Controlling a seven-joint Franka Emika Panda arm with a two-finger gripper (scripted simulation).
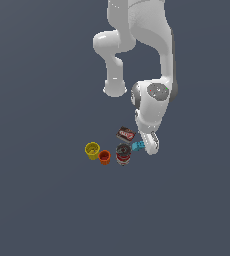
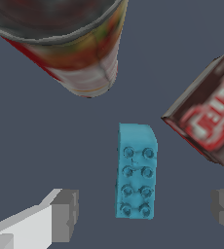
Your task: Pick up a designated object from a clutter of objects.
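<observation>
1. Teal-blue block lies flat on the floor below the gap between my two fingers, studs up, with open space on either side of it; neither pad touches it.
2. My claw is spread wide, holding nothing. In the exterior view it is low over the floor, just beside the block, but I judge I am still some way above it, not yet down at grasp height.
3. Near one end of the block stands the dark can with the red band, upright and apart from it. The dark red-black box lies off the block's other side, also not touching it.
4. Farther out, beyond the can as the exterior view shows it, sit the orange cup and then the yellow cup, well apart from the block.
5. Progress, as I judge it: the approach is still under way, and I have yet to come down over the block. Closing on the block and lifting it clear of the clutter are both left to do. The long sides face my fingers, which suits a pinch across the narrow width.
</observation>
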